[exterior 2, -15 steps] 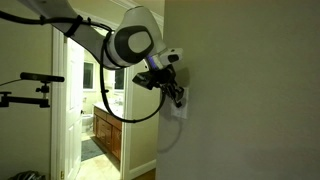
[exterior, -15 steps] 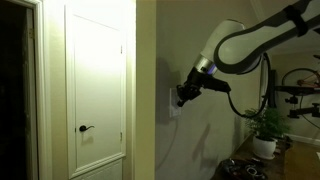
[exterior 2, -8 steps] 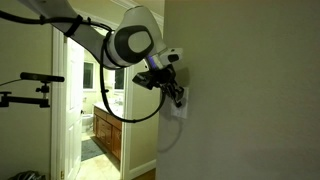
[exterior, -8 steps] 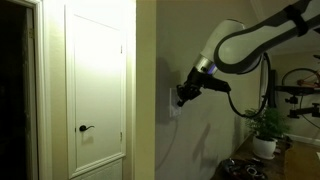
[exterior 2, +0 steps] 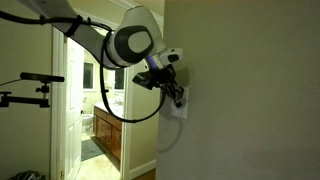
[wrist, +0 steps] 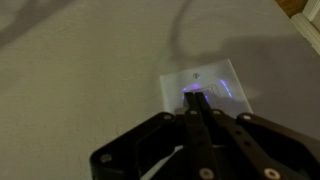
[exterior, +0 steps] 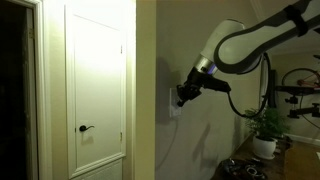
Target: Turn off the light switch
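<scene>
The end effector (wrist: pixel 197 104), fingers closed together and holding nothing, has its tip at the light switch (wrist: pixel 225 80) (a white wall plate). A door (exterior: pixel 97 90) stands well apart.

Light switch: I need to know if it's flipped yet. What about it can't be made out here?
Toggle position, wrist view: the shut gripper covers the middle of the light switch; a purple glare blurs the rest.
Plate, both exterior views: small, dim, mostly behind the gripper.
Contact: whether the fingertips touch it cannot be told.
</scene>
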`<move>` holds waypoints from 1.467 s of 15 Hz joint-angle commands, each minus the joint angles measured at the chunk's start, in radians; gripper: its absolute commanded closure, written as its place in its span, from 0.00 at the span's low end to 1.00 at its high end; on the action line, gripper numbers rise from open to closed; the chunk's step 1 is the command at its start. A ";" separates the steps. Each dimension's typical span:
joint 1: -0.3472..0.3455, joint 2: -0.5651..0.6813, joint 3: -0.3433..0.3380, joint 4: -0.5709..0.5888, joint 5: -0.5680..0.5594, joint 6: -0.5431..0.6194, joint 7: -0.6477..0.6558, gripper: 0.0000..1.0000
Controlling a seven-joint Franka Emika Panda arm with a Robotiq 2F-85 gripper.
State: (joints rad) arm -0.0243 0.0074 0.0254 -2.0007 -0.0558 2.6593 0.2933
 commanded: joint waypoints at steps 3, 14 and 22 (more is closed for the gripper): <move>0.005 -0.068 -0.015 -0.052 -0.009 -0.037 -0.018 0.95; 0.002 -0.085 -0.015 -0.045 0.003 -0.100 -0.048 0.95; 0.005 -0.112 -0.016 -0.116 0.023 -0.288 -0.131 0.95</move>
State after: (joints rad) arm -0.0258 -0.0460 0.0182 -2.0480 -0.0519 2.4375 0.2090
